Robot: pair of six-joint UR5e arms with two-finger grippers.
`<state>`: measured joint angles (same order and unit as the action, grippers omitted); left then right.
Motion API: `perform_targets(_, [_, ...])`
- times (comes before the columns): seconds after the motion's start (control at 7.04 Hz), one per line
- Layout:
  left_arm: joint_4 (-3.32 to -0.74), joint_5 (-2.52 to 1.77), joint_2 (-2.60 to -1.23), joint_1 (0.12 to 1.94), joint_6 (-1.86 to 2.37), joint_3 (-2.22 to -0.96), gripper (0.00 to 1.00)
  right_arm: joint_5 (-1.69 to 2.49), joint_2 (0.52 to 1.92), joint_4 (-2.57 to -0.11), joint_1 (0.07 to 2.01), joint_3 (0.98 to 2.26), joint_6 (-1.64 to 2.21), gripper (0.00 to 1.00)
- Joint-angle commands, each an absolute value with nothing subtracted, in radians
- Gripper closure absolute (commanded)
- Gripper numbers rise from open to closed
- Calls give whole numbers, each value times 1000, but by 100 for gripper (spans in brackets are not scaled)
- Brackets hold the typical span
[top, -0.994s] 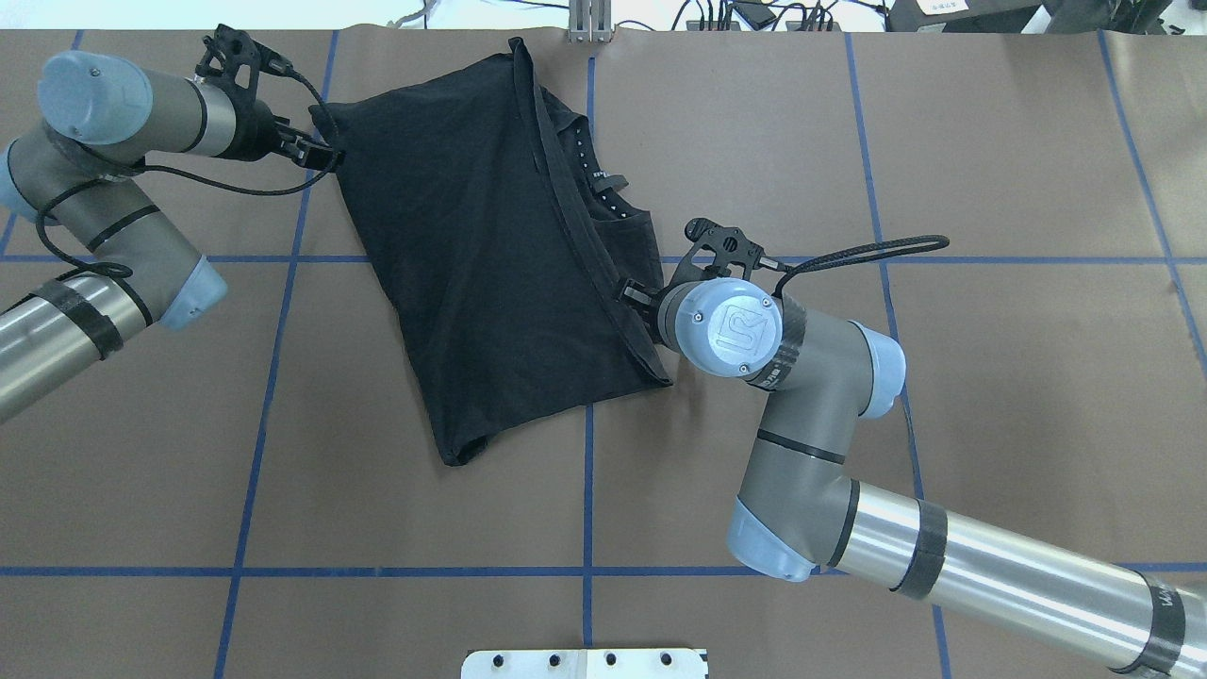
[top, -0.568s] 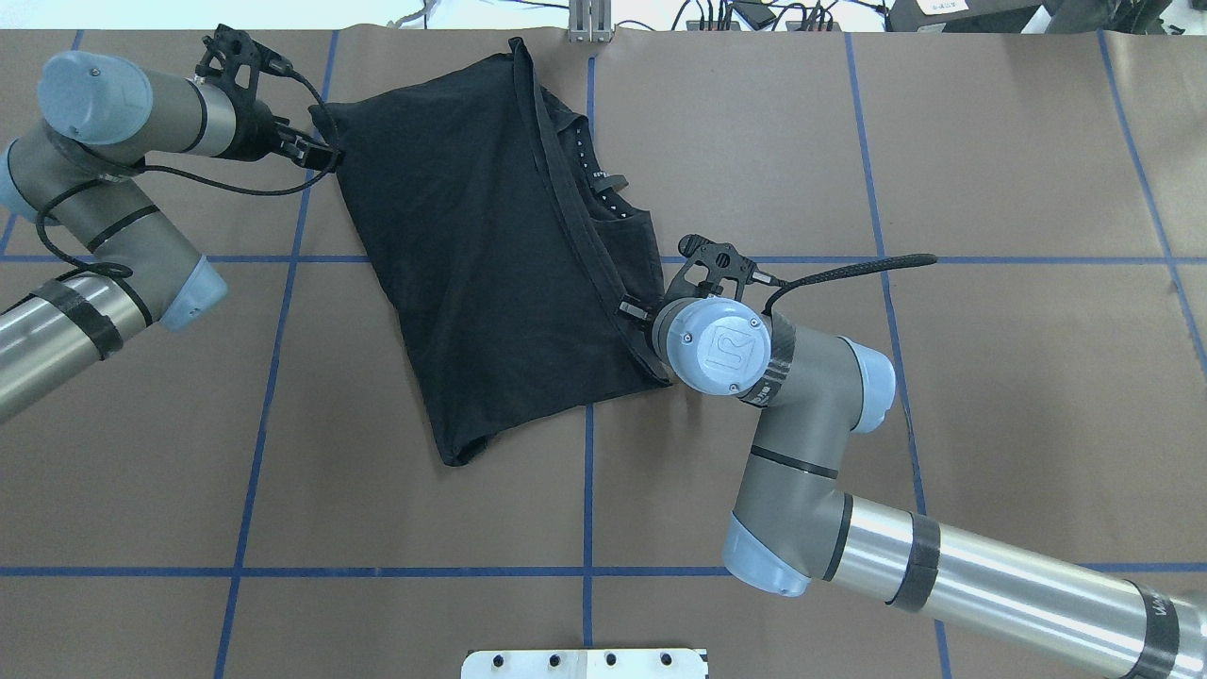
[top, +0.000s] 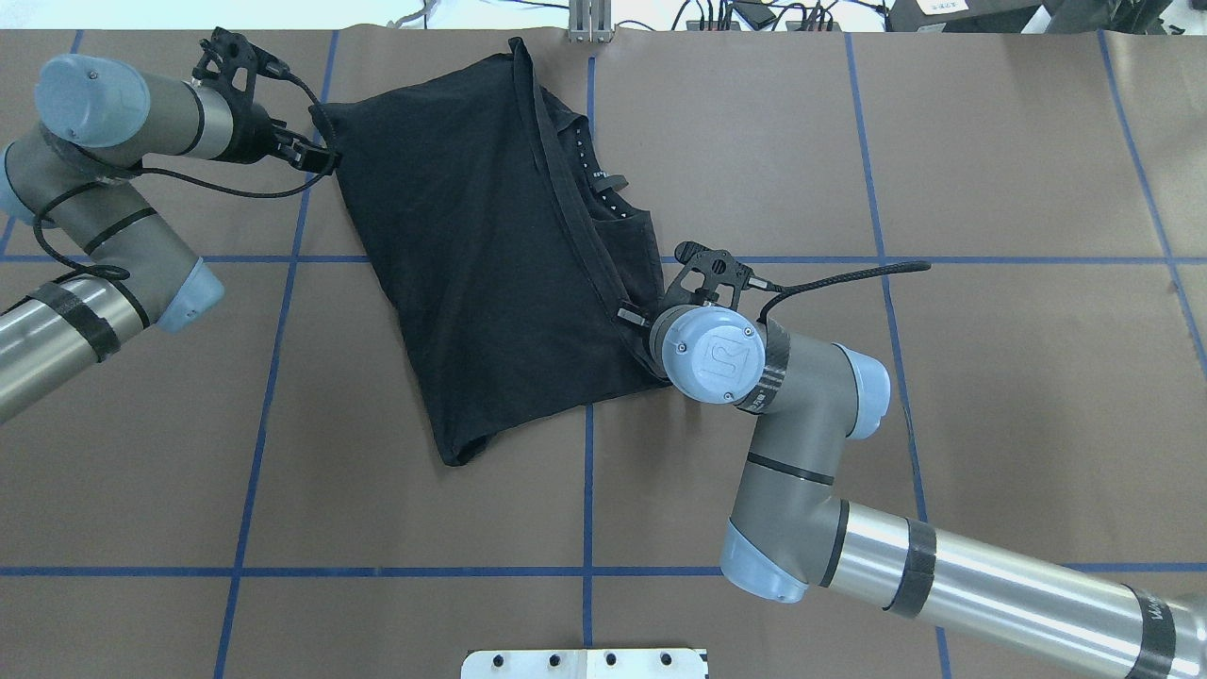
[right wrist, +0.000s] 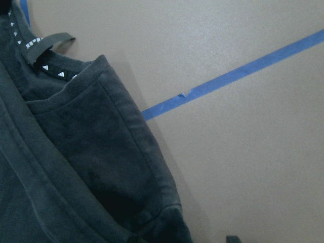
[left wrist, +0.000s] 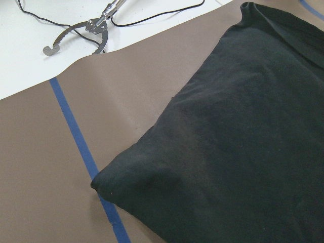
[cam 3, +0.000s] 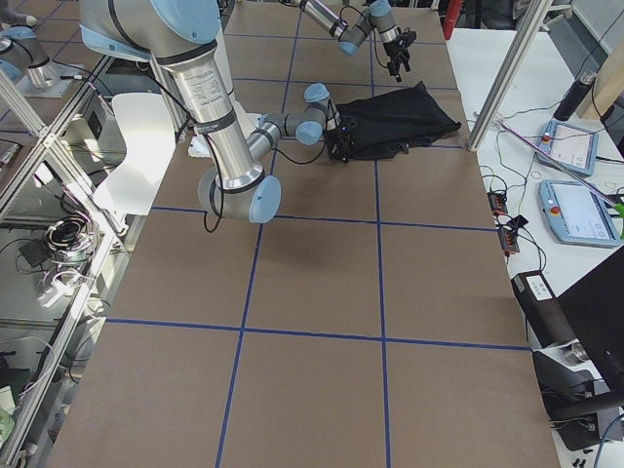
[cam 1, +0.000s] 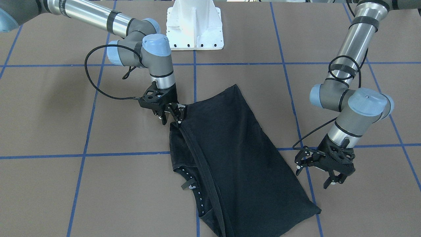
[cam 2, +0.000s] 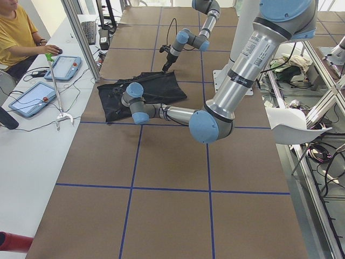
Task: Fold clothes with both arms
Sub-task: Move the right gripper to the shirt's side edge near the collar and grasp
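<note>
Nearest the white bolted pedestal base, the right arm's black two-finger gripper bends down over the brown paper-covered table. Its fingers look parted. One tip is against a hemmed corner of the black short-sleeved T-shirt, and the other is over bare paper just beside it. No cloth appears pinched. From these fingers the shirt spreads toward the robot's left and away from the pedestal.

The shirt lies flat with its plain side up and is partly doubled over. A thick seam ridge and the small dotted neck label show along the edge on the robot's right. Its long axis runs away from the pedestal, slanting toward the robot's left. The corner closest to the pedestal has no gripper at it.

Farthest from the pedestal, the left arm's black two-finger gripper hangs by the shirt's far left corner, its fingers spread and empty. The front-facing view shows paper between it and the cloth edge, while the overhead view puts it right at the corner. Its wrist camera looks down on that corner, so I judge it to be raised rather than touching.

The grippers therefore stand at diagonally opposite corners, with the right one closer to a grasp. The left would probably need to drop and edge toward the robot's right before it could close on its corner.
</note>
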<state>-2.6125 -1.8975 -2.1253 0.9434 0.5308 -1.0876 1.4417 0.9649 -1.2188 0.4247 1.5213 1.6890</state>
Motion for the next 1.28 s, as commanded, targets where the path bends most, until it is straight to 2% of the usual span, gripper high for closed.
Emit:
perform_targets(0.0, [-2612,-1898,-2125,943,531,-1086,0,1440,965,-1218,423,1522,1687,66])
perform_targets(0.14, [-2612,-1898,-2125,943,531,-1088,0,1440,956,-1218,423,1520,1686,91])
perform_targets(0.28, [-2612,-1898,-2125,943,531,-1088,0,1440,954,-1219,423,1519,1686,100])
perform_targets(0.85, [-2612,-1898,-2126,943,532,-1086,0,1448,963,-1224,420,1566,1651,100])
perform_targets(1.14, [-2612,-1898,-2126,943,532,-1088,0,1439,1035,-1274,367,1717,1654,100])
